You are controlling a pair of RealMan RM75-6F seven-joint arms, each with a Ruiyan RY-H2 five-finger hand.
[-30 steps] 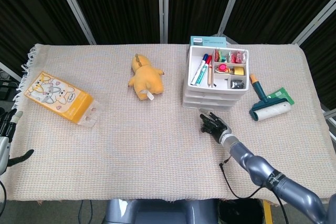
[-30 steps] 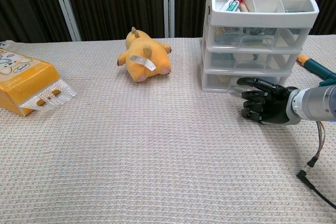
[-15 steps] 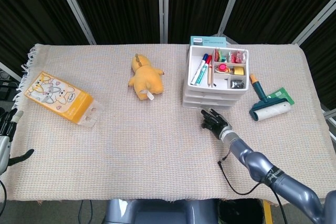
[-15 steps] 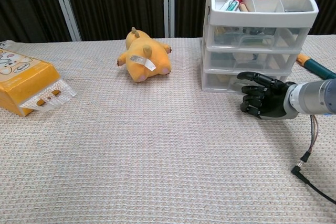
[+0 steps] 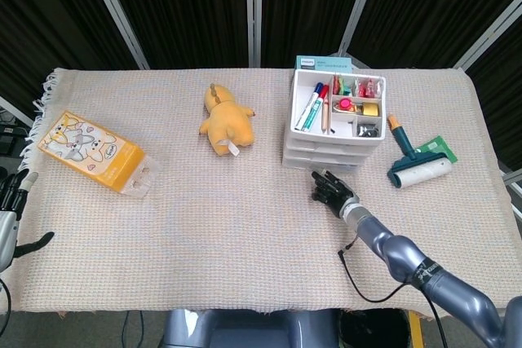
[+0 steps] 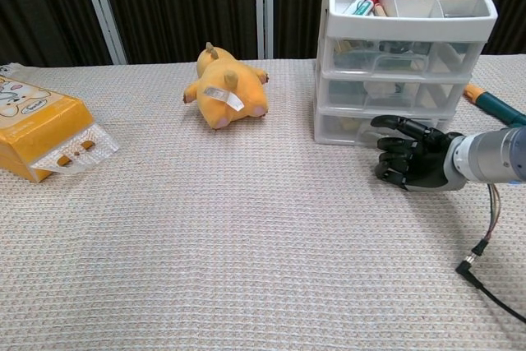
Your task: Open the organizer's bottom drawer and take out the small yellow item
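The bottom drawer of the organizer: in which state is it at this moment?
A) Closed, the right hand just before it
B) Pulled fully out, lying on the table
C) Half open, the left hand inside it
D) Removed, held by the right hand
A: the bottom drawer sits flush in the organizer, with the right hand just in front, holding nothing.

Open cloth in front of the organizer [image 6: 386, 80], lint roller [image 5: 420, 160] just right, plush toy [image 5: 226, 122] well left
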